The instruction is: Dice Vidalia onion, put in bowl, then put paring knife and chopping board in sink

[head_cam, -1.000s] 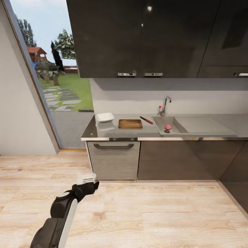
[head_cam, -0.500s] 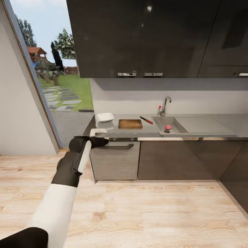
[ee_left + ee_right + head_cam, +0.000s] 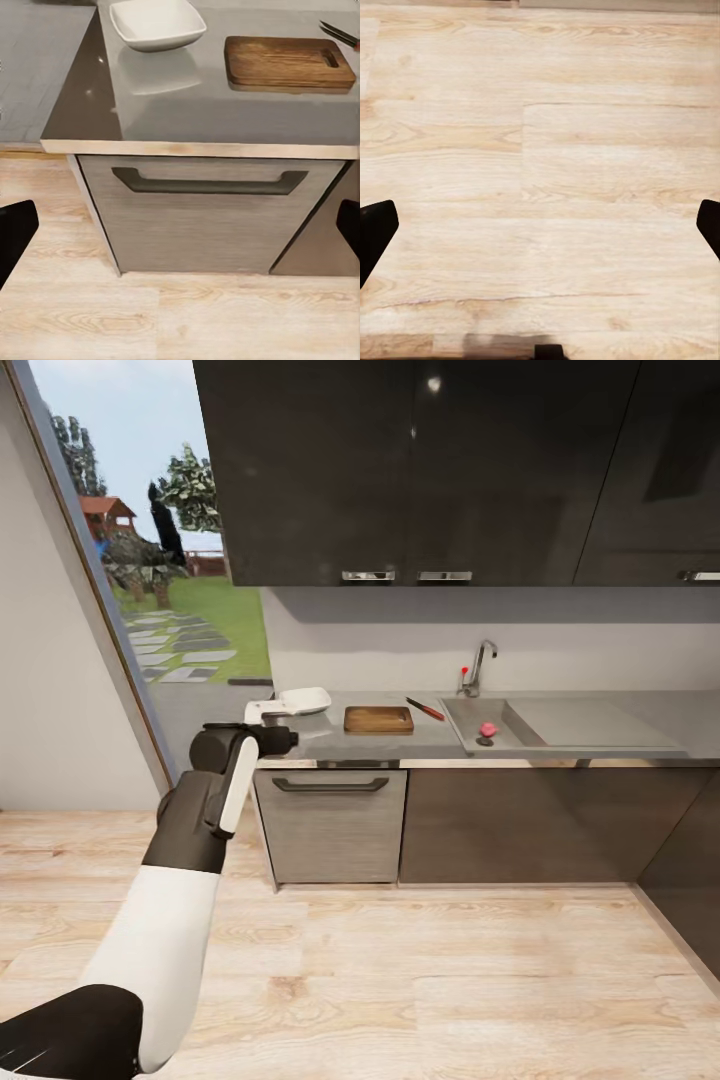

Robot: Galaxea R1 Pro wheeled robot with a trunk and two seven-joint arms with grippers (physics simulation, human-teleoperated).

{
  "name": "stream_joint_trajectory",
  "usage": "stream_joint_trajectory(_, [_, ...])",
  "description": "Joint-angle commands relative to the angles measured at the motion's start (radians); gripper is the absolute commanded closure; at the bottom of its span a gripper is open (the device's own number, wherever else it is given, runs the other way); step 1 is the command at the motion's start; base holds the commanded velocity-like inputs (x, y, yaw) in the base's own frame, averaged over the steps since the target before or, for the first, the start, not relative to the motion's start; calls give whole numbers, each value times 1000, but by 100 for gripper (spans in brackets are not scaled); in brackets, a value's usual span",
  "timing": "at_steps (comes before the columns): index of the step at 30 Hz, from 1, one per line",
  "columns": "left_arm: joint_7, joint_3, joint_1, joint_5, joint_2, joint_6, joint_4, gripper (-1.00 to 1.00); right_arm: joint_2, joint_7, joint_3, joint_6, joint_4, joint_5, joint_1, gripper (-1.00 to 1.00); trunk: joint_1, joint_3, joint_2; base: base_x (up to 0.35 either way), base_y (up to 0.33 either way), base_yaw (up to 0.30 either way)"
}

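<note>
On the grey countertop (image 3: 440, 738) lie the white bowl (image 3: 305, 700), the brown chopping board (image 3: 379, 719) and the red-handled paring knife (image 3: 426, 709), in that order from left to right. The pinkish Vidalia onion (image 3: 487, 731) sits in the steel sink (image 3: 510, 738), below the chrome tap (image 3: 480, 665). My left gripper (image 3: 262, 711) hangs open at the counter's left end, just left of the bowl. Its wrist view looks down on the bowl (image 3: 157, 22), the board (image 3: 289, 62), the knife's tip (image 3: 339, 31) and the countertop (image 3: 210, 112). My right gripper (image 3: 540, 232) is open over bare wooden floor.
A pale drawer front with a dark handle (image 3: 330, 785) sits under the counter's left end, with dark cabinet fronts (image 3: 520, 825) to its right. Dark wall cupboards (image 3: 450, 470) hang above. A tall window (image 3: 150, 590) is at the left. Wooden floor (image 3: 450, 980) lies between me and the counter.
My left arm has risen from near the floor to countertop height, and its gripper now sits beside the bowl. The things on the counter and in the sink have not moved.
</note>
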Motion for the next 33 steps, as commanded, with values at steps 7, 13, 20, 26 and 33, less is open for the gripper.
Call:
stream_joint_trajectory(7, [9, 0, -1, 6, 4, 4, 2, -100, -1, -8, 7, -2, 0, -1, -1, -100, 1, -2, -2, 0, 0, 0])
stream_joint_trajectory(13, [10, 0, -1, 6, 5, 4, 2, -100, 4, -7, 8, -1, 10, -1, -1, -100, 1, -2, -2, 0, 0, 0])
stream_joint_trajectory(20, [9, 1, -1, 6, 5, 4, 0, -100, 8, -8, 5, 2, 9, -2, -1, -100, 1, -2, -2, 0, 0, 0])
stream_joint_trajectory(26, [10, 1, -1, 6, 5, 4, 8, -100, 68, -8, 4, 19, 0, -6, -1, -100, 1, -2, -2, 0, 0, 0])
stream_joint_trajectory(33, [9, 1, -1, 6, 6, 4, 13, -100, 82, -8, 3, 60, -24, -4, -1, -100, 1, -2, -2, 0, 0, 0])
